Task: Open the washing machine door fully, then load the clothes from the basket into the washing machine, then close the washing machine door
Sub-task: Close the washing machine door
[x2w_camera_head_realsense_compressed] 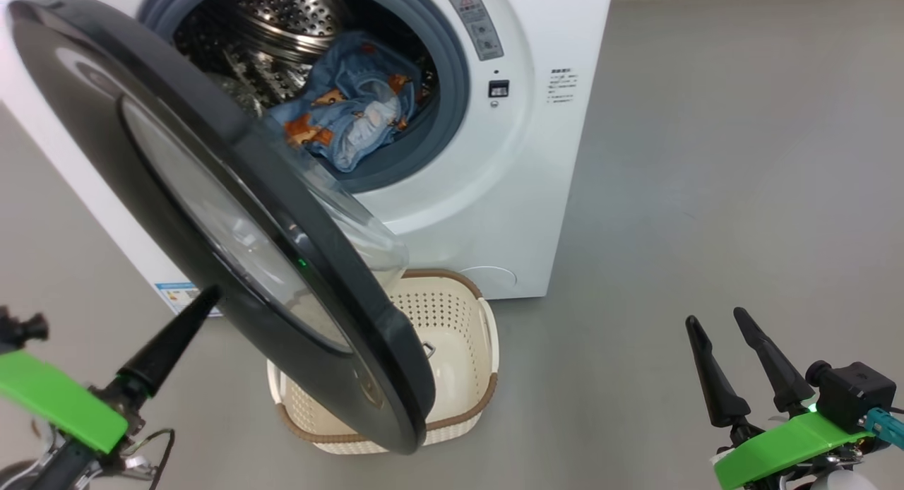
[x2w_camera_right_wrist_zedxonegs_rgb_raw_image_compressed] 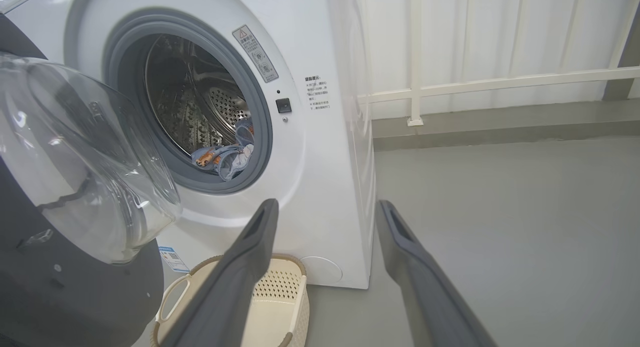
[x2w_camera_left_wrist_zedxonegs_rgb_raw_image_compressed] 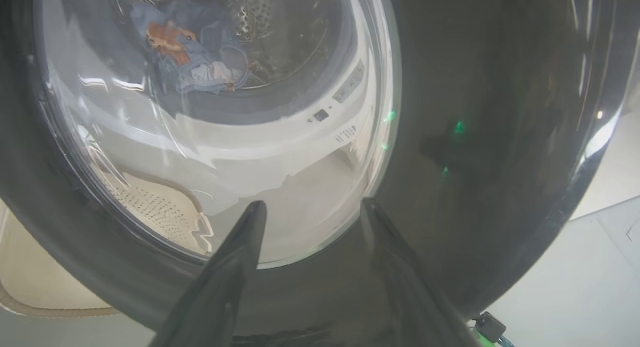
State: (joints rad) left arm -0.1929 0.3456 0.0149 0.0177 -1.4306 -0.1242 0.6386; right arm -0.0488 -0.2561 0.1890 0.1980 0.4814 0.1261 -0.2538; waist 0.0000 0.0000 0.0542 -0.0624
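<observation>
The washing machine (x2w_camera_head_realsense_compressed: 508, 193) stands with its door (x2w_camera_head_realsense_compressed: 92, 123) swung partway out over the basket (x2w_camera_head_realsense_compressed: 462, 335). The clothes (x2w_camera_head_realsense_compressed: 349, 105), blue with orange bears, lie in the steel drum. The part of the basket that shows holds nothing. My left gripper (x2w_camera_left_wrist_zedxonegs_rgb_raw_image_compressed: 312, 204) is open, its fingertips (x2w_camera_left_wrist_zedxonegs_rgb_raw_image_compressed: 255, 212) close against the door's outer face (x2w_camera_left_wrist_zedxonegs_rgb_raw_image_compressed: 475, 137); one left finger (x2w_camera_head_realsense_compressed: 169, 342) points at the black rim. My right gripper (x2w_camera_head_realsense_compressed: 717, 319) is open and holds nothing, low at the right and apart from the machine (x2w_camera_right_wrist_zedxonegs_rgb_raw_image_compressed: 320, 162). The right wrist view shows the clothes (x2w_camera_right_wrist_zedxonegs_rgb_raw_image_compressed: 222, 159) at the drum's mouth.
Grey floor (x2w_camera_head_realsense_compressed: 706, 158) stretches to the right of the machine. A white railing (x2w_camera_right_wrist_zedxonegs_rgb_raw_image_compressed: 475, 82) runs behind it. The door's clear glass bowl (x2w_camera_right_wrist_zedxonegs_rgb_raw_image_compressed: 75, 162) bulges toward the drum, above the basket (x2w_camera_right_wrist_zedxonegs_rgb_raw_image_compressed: 280, 297).
</observation>
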